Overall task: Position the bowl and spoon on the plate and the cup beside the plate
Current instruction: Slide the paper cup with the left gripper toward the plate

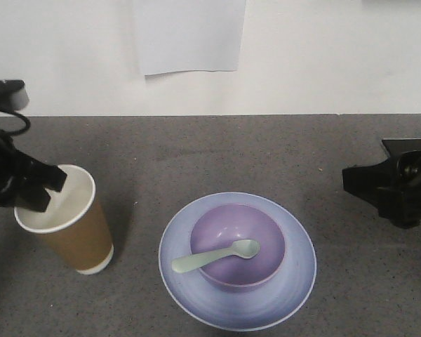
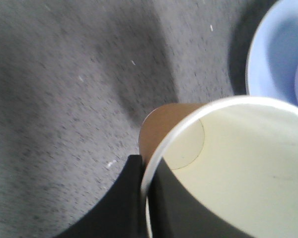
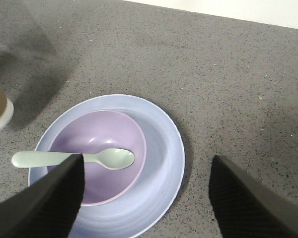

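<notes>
Two arms in view. Left gripper clamped on cup rim, one finger inside, one outside; cup tilted, base above grey table, left of plate, apart from it. Bowl sits on plate. Spoon lies in bowl, handle over left rim. Right gripper spread wide, holding nothing, right of plate.

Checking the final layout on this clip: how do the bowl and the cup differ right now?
The bowl is lilac plastic, while the cup is tan paper with a white inside. The bowl sits on the plate; the cup is held above the table beside it. The bowl holds the spoon; the cup's rim is pinched by the left gripper. The bowl stands upright; the cup is tilted.
</notes>
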You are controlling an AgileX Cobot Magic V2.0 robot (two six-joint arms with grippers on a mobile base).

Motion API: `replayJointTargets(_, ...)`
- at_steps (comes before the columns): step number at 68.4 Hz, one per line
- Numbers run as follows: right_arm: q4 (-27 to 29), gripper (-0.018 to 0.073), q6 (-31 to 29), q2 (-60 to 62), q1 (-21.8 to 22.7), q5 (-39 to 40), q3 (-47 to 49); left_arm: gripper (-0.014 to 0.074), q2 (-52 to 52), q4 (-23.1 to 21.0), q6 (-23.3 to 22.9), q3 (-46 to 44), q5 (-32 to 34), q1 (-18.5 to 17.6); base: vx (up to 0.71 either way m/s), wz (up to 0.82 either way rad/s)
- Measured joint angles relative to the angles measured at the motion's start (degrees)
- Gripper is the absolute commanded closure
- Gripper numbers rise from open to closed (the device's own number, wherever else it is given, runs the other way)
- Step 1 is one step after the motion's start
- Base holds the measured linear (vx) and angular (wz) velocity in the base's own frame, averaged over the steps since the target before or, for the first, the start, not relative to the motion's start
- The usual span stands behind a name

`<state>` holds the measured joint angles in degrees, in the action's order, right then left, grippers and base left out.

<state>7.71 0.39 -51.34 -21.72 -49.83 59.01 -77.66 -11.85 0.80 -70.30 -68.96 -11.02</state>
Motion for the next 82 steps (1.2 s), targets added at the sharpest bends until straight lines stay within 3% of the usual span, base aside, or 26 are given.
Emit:
replayJointTargets(20, 0.05, 0.0042, 0.00, 0.00, 0.00, 0.00, 0.00, 0.0596, 0.00, -5.89, 2.66, 6.30, 4.87, -2.59, 0.00, 0.00)
replayJointTargets(41, 0.05, 0.0042, 0.17, 0.00, 0.00, 0.00, 0.00, 0.0572, -0.17, -6.56, 3.06, 6.30, 5.17, -4.40, 0.00, 0.00)
replayJointTargets(53, 0.05, 0.0042, 0.23, 0.00, 0.00, 0.00, 0.00, 0.0457, -0.17, -6.56, 3.06, 6.30, 5.17, -4.40, 0.00, 0.00)
replayJointTargets(68, 0.05, 0.0042, 0.23, 0.00, 0.00, 0.00, 0.00, 0.0200, -0.21, -6.56, 3.18, 6.30, 5.17, -4.40, 0.00, 0.00)
replayJointTargets(82, 0.05, 0.0042, 0.23, 0.00, 0.00, 0.00, 0.00, 0.0043, -0.16, -6.56, 3.18, 6.30, 6.89, -4.40, 0.00, 0.00)
